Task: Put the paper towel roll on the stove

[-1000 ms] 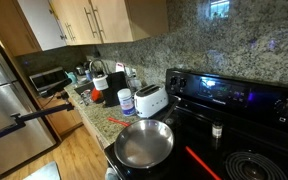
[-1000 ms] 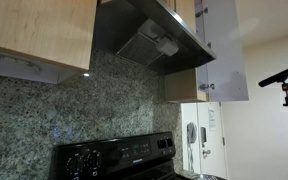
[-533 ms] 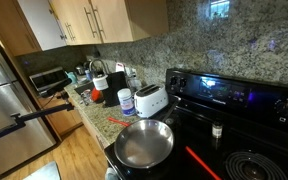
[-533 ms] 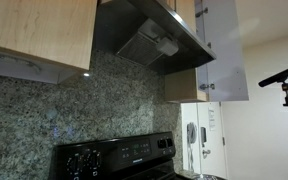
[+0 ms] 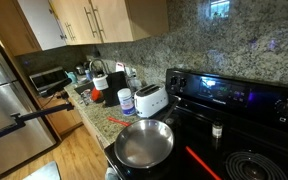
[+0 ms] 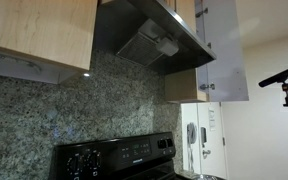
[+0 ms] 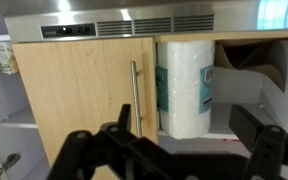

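Observation:
In the wrist view the paper towel roll (image 7: 184, 85) stands upright on a shelf inside an open upper cabinet, white in clear wrap with teal print. My gripper (image 7: 189, 150) is open and empty, a little in front of the roll's upper part, with its dark fingers (image 7: 259, 135) spread wider than the roll. The gripper does not show in either exterior view. The stove (image 5: 246, 140), black glass-top with a blue-lit control panel, lies at the lower right of an exterior view. Its panel also shows in the other exterior view (image 6: 114, 157).
A closed wooden cabinet door (image 7: 84, 90) with a metal handle (image 7: 136, 95) is left of the roll; a brown cardboard box (image 7: 254, 65) is right of it. A steel pan (image 5: 144, 143), a red utensil (image 5: 202, 163) and a shaker (image 5: 217, 130) are on the stove. A white toaster (image 5: 151, 100) and canister (image 5: 126, 100) stand on the counter.

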`<state>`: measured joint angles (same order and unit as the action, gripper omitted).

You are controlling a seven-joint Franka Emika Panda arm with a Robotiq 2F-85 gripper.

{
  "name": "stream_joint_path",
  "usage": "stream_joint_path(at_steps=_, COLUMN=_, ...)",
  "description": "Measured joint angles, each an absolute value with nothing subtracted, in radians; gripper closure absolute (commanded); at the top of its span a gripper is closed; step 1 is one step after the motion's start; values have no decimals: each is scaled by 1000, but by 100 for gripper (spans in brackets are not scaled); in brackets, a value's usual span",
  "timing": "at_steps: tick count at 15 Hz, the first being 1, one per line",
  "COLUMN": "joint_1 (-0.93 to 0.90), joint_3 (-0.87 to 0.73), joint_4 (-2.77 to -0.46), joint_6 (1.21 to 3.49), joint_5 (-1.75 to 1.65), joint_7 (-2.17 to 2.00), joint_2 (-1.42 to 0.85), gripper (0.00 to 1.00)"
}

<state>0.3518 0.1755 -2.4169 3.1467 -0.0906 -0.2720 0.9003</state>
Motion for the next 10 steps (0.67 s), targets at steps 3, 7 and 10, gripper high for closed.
stream_joint_path(at_steps=3, joint_1=431, joint_3=231, joint_4=-2398, joint_6=3334, joint_5=-47, joint_7=-269, joint_2=849, gripper=0)
stream_joint_path(at_steps=7, joint_1=433, joint_3=214, joint_4=-2325, joint_6=3463, joint_5=-27, joint_7=-174, joint_2=742, gripper=0)
stream_joint_path(at_steps=10, joint_1=502, joint_3=215, joint_4=-2228, joint_6=3461, joint_5=-10, joint_7=-138, joint_2=701, gripper=0)
